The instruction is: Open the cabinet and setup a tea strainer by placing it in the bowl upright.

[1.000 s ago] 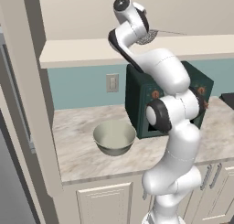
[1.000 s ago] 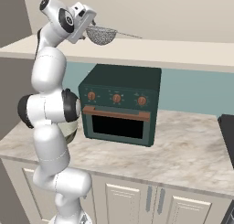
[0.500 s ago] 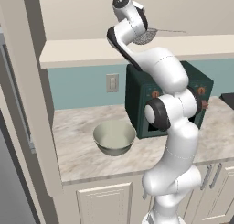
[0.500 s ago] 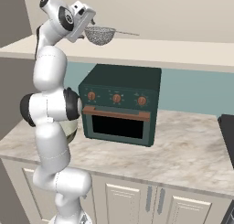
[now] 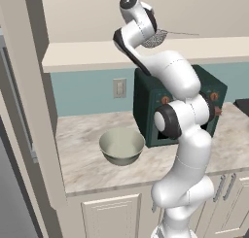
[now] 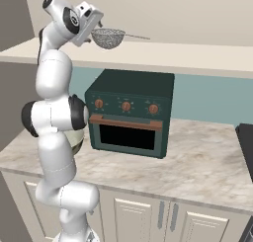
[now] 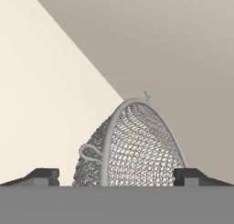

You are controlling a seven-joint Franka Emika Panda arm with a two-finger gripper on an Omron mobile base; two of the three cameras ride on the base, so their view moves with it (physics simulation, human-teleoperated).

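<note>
With the gripper (image 7: 117, 177) spread wide around the strainer (image 6: 107, 38), close the fingers squarely on its rim before carrying it to the bowl (image 5: 121, 145).

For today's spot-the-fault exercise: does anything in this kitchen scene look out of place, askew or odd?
Nothing looks spilled or damaged. The tea strainer sits upright on the cabinet shelf, between the open gripper fingers. The bowl stands upright on the counter beside the toaster oven.

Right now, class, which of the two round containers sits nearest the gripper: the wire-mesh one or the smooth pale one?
The tea strainer, up on the cabinet shelf between the open gripper's fingertips. The bowl sits far below on the counter.
</note>
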